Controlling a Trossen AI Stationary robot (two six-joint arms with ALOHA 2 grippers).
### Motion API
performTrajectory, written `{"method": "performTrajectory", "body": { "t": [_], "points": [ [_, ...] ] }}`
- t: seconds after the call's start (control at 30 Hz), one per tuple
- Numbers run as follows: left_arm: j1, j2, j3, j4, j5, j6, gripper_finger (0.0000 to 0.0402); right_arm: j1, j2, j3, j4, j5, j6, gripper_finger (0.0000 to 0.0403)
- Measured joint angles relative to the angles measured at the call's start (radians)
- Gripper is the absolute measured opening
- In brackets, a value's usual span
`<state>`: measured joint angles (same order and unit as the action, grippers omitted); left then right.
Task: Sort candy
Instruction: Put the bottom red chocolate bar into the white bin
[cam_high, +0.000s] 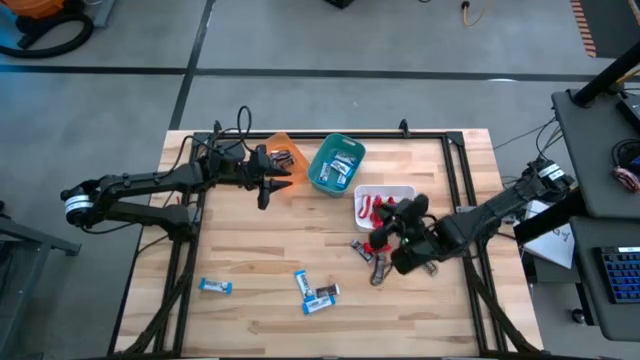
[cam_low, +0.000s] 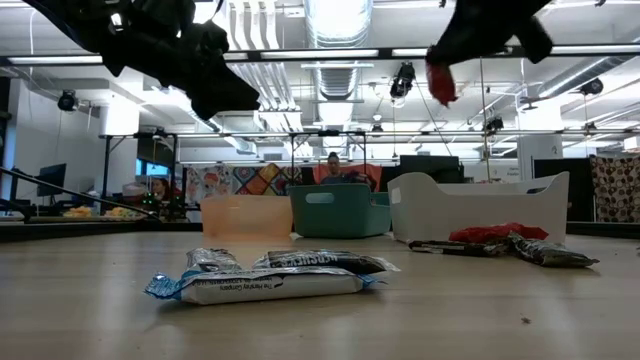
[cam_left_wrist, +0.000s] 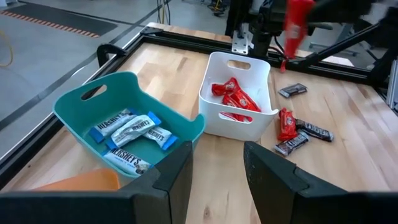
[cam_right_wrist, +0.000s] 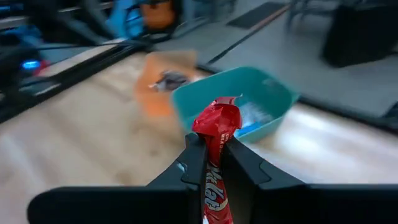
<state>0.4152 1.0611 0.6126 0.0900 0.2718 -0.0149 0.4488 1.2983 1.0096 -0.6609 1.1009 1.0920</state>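
Observation:
Red, blue-and-white and dark wrapped candies are spread about. Loose blue ones (cam_high: 216, 287) (cam_high: 311, 289) lie flat near the table's near edge, and dark ones (cam_high: 362, 249) and a red one (cam_left_wrist: 286, 124) lie near the white bin. The teal bin (cam_high: 335, 165) holds blue candies (cam_left_wrist: 129, 127), the white bin (cam_high: 385, 203) red ones (cam_left_wrist: 233, 94), the orange bin (cam_high: 283, 160) dark ones. My left gripper (cam_high: 268, 180) hovers open by the orange bin. My right gripper (cam_high: 385, 238) is shut on a red candy near the white bin. My right gripper pinches a red candy (cam_right_wrist: 216, 127) between its two fingers (cam_right_wrist: 194, 163), gripping the wrapper around its middle (cam_right_wrist: 214, 155). One end sticks out past the fingertips. The candy (cam_low: 440, 82) is lifted clear, high above the table, and hangs below the gripper.
The three bins stand in a row along the table's far side. A black frame rail (cam_high: 330, 135) runs along the far edge. Bare wood (cam_high: 250, 230) lies between the bins and the loose blue candies. People (cam_low: 335, 165) sit in the room beyond.

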Motion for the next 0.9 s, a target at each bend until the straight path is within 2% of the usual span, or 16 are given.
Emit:
{"method": "performTrajectory", "body": {
  "t": [0.2,0.37,0.6,0.9],
  "points": [
    [0.0,0.0,0.0,0.0,0.0,-0.006,0.0127,-0.135,0.051,0.0,-0.006,0.009,-0.03,0.0033],
    [0.0,0.0,0.0,-0.001,0.0,-0.021,0.0127,-0.206,0.073,0.0,-0.021,-0.124,-0.018,0.0034],
    [0.0,0.0,0.0,-0.001,0.0,-0.021,0.0127,-0.221,0.079,-0.001,-0.019,-0.158,-0.007,0.0034],
    [0.0,0.0,0.0,-0.001,0.0,-0.021,0.0127,-0.226,0.079,-0.044,-0.014,-0.101,0.046,0.0034]
  ]
}}
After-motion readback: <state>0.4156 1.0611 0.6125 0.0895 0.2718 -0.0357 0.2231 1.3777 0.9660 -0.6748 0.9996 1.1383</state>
